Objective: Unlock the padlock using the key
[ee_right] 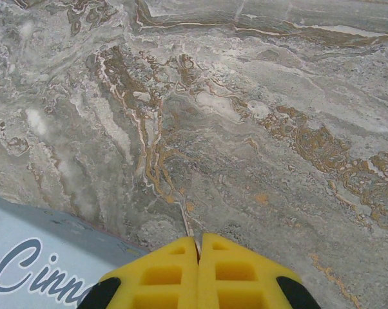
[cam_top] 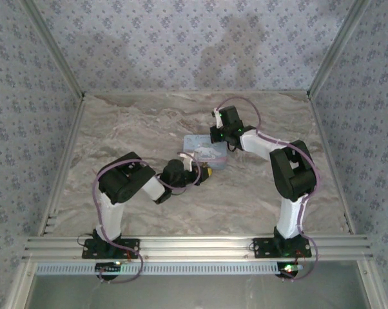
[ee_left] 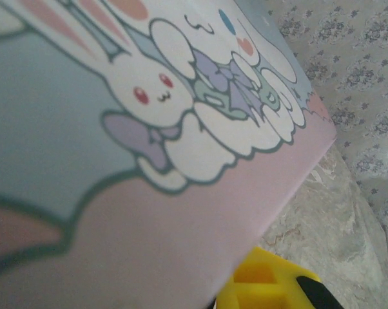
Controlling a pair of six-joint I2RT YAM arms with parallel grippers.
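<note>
Hovering beside tin (ee_right: pixel 33 270), right end effector (ee_right: pixel 198 241) closed

Key (ee_right: pixel 187 225): thin pale metal sliver, edge-on, tilted slightly left, poking out frm btwn closed tips of right gripper (ee_right: pixel 198 243), bottom centre, right wrist view.

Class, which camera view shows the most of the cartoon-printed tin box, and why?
The top external view: the tin box shows small but almost whole. The left wrist view crops to its rabbit print; the right wrist view catches one lettered corner.
</note>
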